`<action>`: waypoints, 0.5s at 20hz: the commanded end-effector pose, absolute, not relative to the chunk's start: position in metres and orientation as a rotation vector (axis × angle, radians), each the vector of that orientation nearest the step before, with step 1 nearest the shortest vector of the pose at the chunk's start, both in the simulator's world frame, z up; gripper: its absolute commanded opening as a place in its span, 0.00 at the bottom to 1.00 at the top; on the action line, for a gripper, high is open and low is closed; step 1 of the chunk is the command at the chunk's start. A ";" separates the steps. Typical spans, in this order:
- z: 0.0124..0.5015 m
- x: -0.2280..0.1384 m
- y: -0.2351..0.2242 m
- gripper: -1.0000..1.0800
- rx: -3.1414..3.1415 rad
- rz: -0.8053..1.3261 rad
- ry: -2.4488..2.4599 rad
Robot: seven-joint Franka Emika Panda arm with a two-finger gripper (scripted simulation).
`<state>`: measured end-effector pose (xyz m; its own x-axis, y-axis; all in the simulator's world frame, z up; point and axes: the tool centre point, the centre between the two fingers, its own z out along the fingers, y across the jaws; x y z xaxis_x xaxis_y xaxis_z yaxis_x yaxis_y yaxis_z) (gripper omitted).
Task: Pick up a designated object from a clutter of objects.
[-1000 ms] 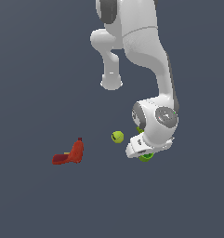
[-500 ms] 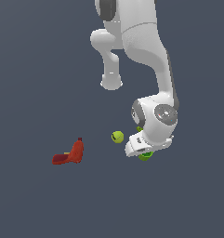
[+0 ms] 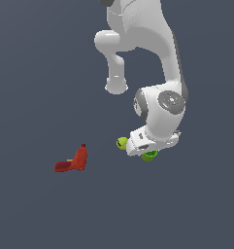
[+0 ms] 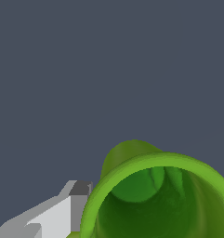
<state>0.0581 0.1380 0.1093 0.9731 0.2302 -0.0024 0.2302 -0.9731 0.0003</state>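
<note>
1. Hovering low over the surface (image 3: 36, 214), arm bent down with the hand right on top of the lime-green cup (image 3: 149, 156).
2. Showing, in the wrist view, the lime-green cup (image 4: 160, 195) filling the near field, rim up and dark green inside facing the camera, sitting right at the fingers (image 4: 80, 188).
3. Seeing only one grey fingertip, just beside the cup's outer wall; other one out of frame. Cannot tell how wide the fingers are set, but they are holding the cup.
4. Judging progress: reach and descent looking done, cup sitting at the grasp point; clamp holding, lift already under way. Cup rising with the hand.
5. Peeking out under the hand in the exterior view, only a sliver of the cup showing, rest hidden by the wrist.
6. Lying just beside the fingers, on the exterior view's left: yellow-green ball (image 3: 122, 143), near but looking apart from the cup.
7. Lying well apart from the fingers, further to the exterior view's left: red bottle-like object (image 3: 72, 161), tipped on its side.
8. Not spotting any blue cup or small block; possibly hidden behind the hand.
9. Judging the ball the only likely nuisance, close enough to get nudged on the lift; nothing blocking straight up.
</note>
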 end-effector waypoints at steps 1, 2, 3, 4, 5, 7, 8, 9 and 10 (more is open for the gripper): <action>0.133 0.055 0.129 0.00 3.120 0.000 0.364; 0.143 0.053 0.125 0.00 3.120 0.000 0.364; 0.153 0.052 0.121 0.00 3.120 0.000 0.364; 0.164 0.050 0.117 0.00 3.120 0.000 0.364; 0.175 0.048 0.113 0.00 3.120 0.000 0.364; 0.198 0.044 0.104 0.00 3.121 0.000 0.364; 0.210 0.042 0.099 0.00 3.121 0.000 0.364; 0.221 0.041 0.095 0.00 3.121 0.000 0.365; 0.233 0.039 0.091 0.00 3.121 0.000 0.365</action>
<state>0.0419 0.0973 0.2144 0.9731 0.2303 -0.0011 0.2303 -0.9731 -0.0003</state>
